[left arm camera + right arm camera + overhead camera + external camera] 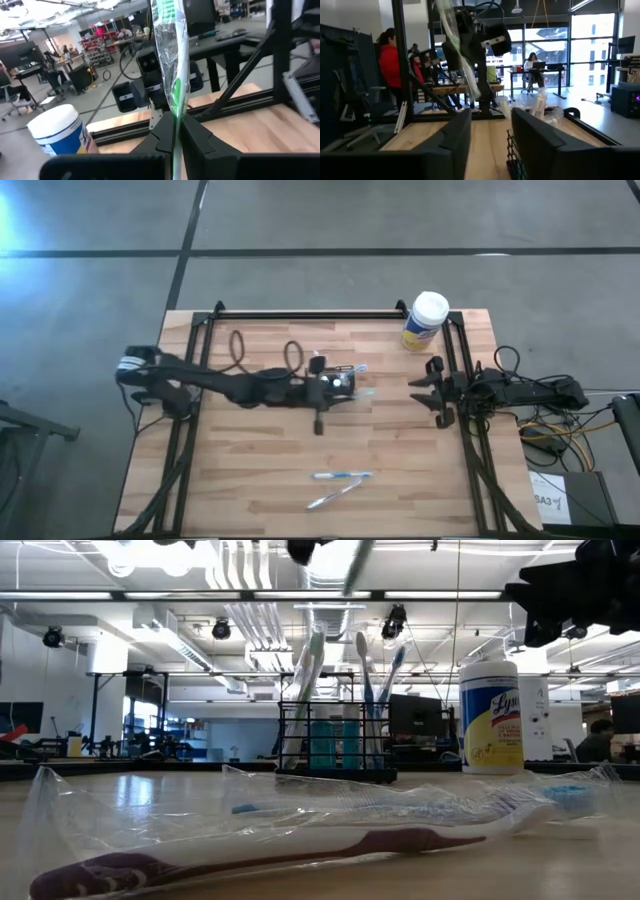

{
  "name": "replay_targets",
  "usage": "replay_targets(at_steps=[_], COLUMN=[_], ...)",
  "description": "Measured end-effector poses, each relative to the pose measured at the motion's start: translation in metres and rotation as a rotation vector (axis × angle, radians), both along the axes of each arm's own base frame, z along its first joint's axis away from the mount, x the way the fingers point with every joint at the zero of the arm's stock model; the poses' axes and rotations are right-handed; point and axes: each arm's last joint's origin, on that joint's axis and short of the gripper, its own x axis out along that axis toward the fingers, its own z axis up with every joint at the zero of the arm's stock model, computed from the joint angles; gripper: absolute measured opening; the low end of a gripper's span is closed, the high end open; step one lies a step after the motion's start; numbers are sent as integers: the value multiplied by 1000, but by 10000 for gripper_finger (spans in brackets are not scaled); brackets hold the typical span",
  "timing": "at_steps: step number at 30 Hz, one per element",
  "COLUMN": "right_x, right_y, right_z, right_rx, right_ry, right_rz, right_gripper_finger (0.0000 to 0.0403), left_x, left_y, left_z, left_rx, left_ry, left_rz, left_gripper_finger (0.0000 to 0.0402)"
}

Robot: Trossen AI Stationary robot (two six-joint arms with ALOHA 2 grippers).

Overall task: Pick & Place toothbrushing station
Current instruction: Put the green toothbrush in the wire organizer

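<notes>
So the black mesh caddy is parked mid-counter, already stocked with upright toothbrushes. The left gripper is hung right over it, clamped on a plastic-wrapped green toothbrush that's kept vertical, probably so it can be dropped straight into a slot. The right gripper is held off by the counter's right edge with its fingers apart, nothing in them. Two more wrapped toothbrushes are left lying near the front edge, likely next in line.

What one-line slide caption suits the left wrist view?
Left gripper shut on a plastic-wrapped green toothbrush, held upright.
</notes>
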Motion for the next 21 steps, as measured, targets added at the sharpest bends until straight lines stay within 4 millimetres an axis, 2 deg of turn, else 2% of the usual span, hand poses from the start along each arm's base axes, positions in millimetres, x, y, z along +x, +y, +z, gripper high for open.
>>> replay_targets(at_steps=[4, 9, 14, 21], right_x=[2, 6, 11, 19], right_y=[0, 0, 1, 1], right_z=[1, 4, 6, 8], right_rx=[25, 31, 28, 16], right_ry=[-7, -26, -43, -64], right_rz=[2, 4, 7, 8], right_gripper_finger=[191, 225, 237, 237], left_x=[31, 62, 85, 102], left_y=[0, -2, 4, 14], left_z=[-3, -4, -6, -16], left_rx=[39, 83, 73, 20], left_ry=[6, 0, 19, 51], left_rz=[3, -2, 2, 1], left_gripper_finger=[15, 16, 16, 16])
